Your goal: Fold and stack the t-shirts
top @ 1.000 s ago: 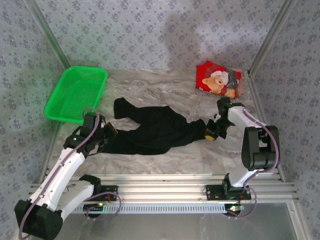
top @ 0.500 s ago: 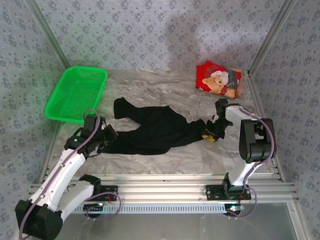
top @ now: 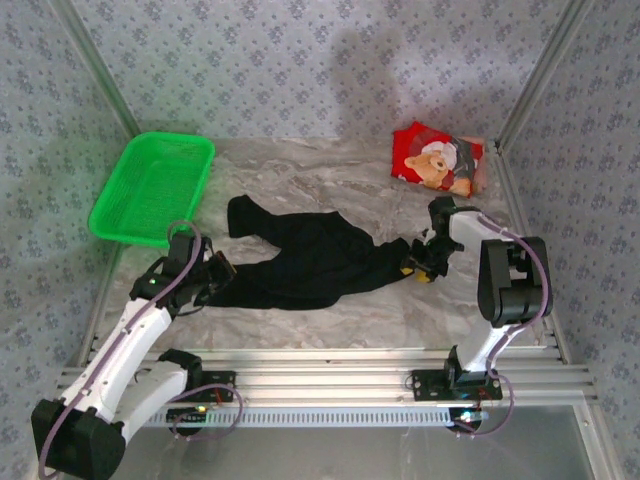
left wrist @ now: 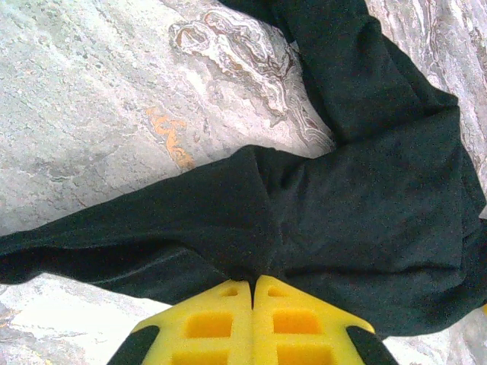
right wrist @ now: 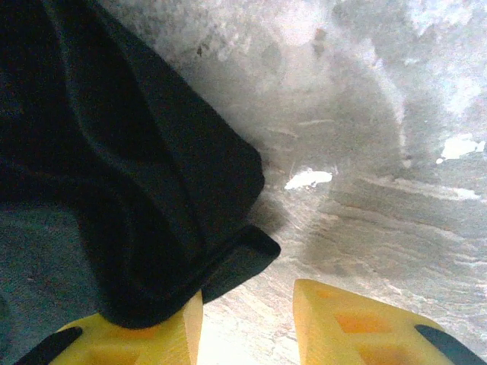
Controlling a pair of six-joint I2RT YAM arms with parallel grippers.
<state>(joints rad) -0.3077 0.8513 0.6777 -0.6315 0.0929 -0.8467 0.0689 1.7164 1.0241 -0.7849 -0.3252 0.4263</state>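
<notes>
Jaws shut above the black shirt, the left arm reaches forward.

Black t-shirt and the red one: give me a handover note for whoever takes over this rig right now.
Left pincer: shut and empty above the left end of the black t-shirt.
Right pincer: open at the shirt's right end, cloth draped beside it, nothing between the jaws.
Black t-shirt: crumpled and stretched across the middle of the table.
Red t-shirt: compact bundle at the far right corner.
Done: nothing stacked, black one not folded.
Left: flatten and fold the black one, check the red one's fold, stack them.
</notes>
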